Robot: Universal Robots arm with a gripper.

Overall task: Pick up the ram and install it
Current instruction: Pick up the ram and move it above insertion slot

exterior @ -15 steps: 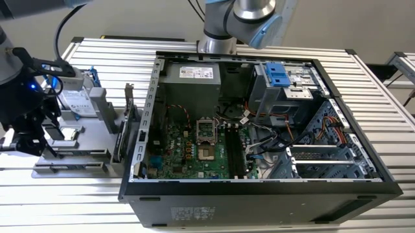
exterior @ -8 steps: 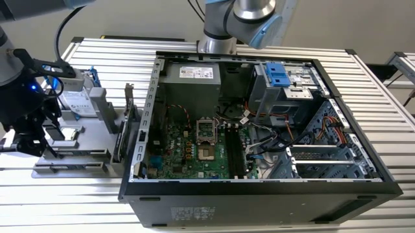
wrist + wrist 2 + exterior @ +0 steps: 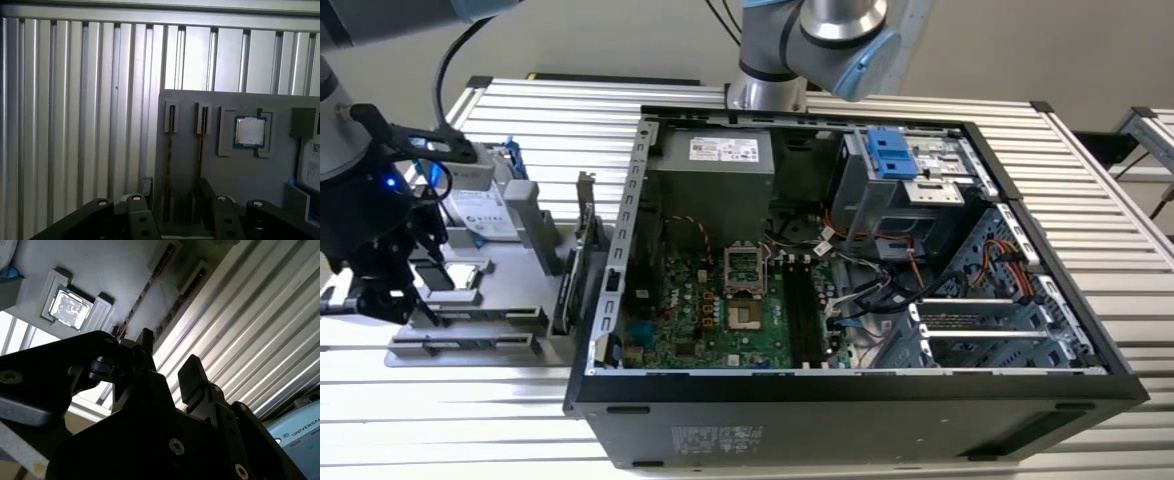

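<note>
Hovering at the exterior view's left, my black two-fingered gripper [image 3: 387,295] hangs over the flat grey plastic parts tray [image 3: 467,350], and I've got nothing in hand! My jaws stand apart with a clear, moderate gap, empty in both wrist views. In the first wrist view, the ram [image 3: 170,150], a long, thin, dark circuit-board stick, sits on edge in a narrow slot of that tray. It lines up roughly with the gap between my fingertips, though I can't tell how far above it I am. Just beside it a second dark stick [image 3: 201,145] stands in a matching slot, and further along lies a square silver processor chip [image 3: 250,131] in its own recess. So the pick-up isn't made yet, by my reckoning: I'm lined up, not clamped. Moving across to the middle of the exterior view, there's the open black desktop computer case [image 3: 854,385], well apart from me, with its green motherboard [image 3: 707,310] showing. On the board's right side run the long black memory slots [image 3: 803,315], and they look bare to me. Grasp, carry and seating all remain, as I judge it.
</note>
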